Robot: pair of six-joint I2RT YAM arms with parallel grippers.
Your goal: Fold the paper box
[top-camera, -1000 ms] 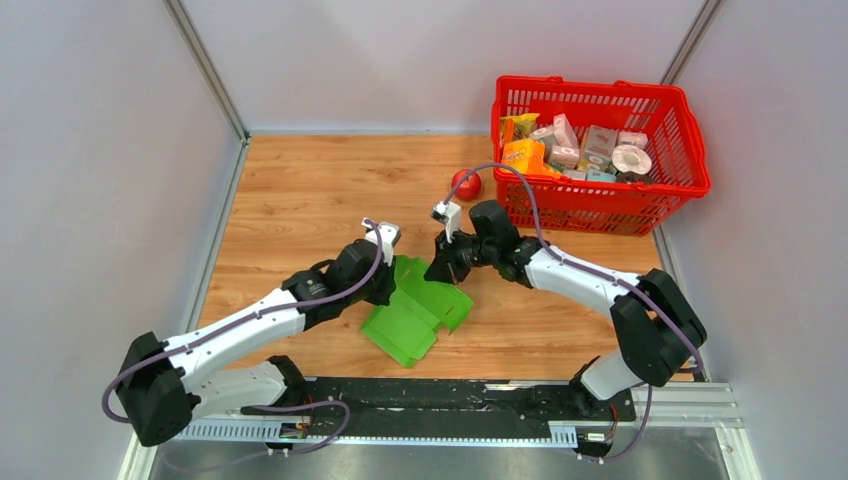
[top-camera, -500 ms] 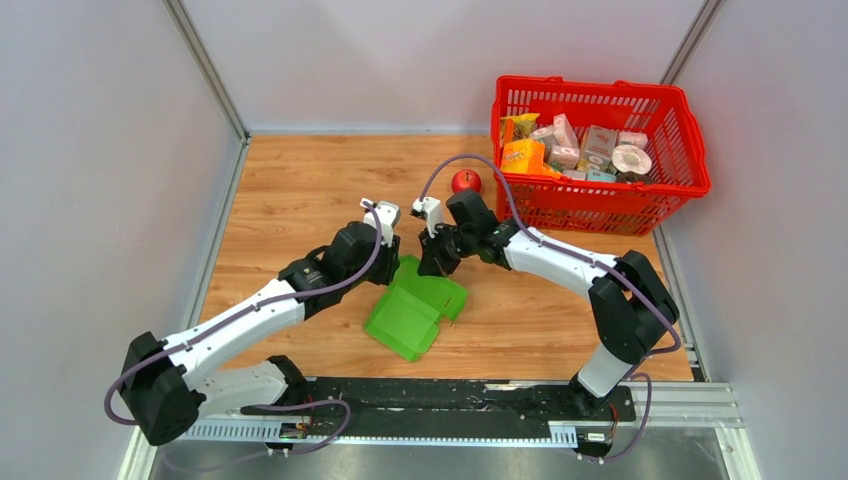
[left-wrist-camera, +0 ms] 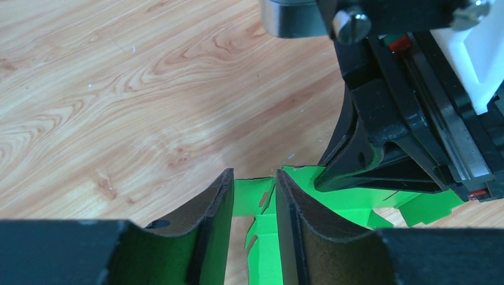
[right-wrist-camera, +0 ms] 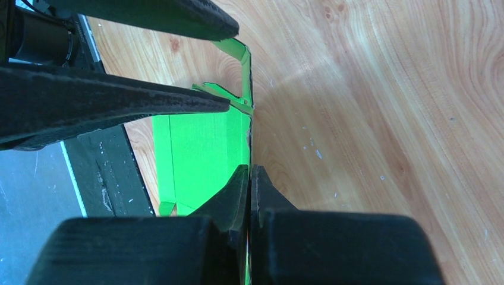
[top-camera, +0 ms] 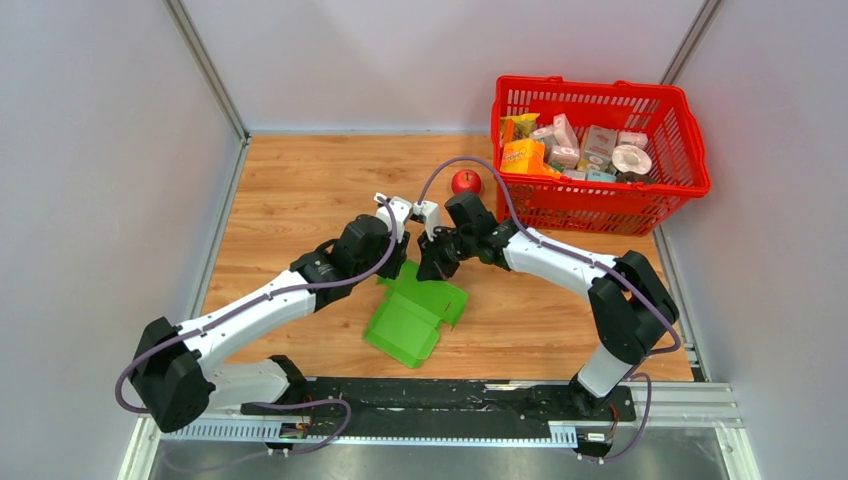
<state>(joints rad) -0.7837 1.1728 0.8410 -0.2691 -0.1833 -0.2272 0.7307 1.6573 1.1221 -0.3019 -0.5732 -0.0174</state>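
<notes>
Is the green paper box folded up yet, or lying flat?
Partly folded: most of the paper box lies flat, but its far panel stands up, pinched in the right pincer.

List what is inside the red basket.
The red basket holds small printed goods: an orange package, pink and white boxes and a white round roll. They are piled up, so anything beneath them, and the basket's floor, is covered.

Cannot make out any lettering: print on the packages [top-camera: 582, 148] in the red basket [top-camera: 600, 214] too small (just pink, white and orange patches); paper box [top-camera: 408, 318] plain green, unmarked.
</notes>
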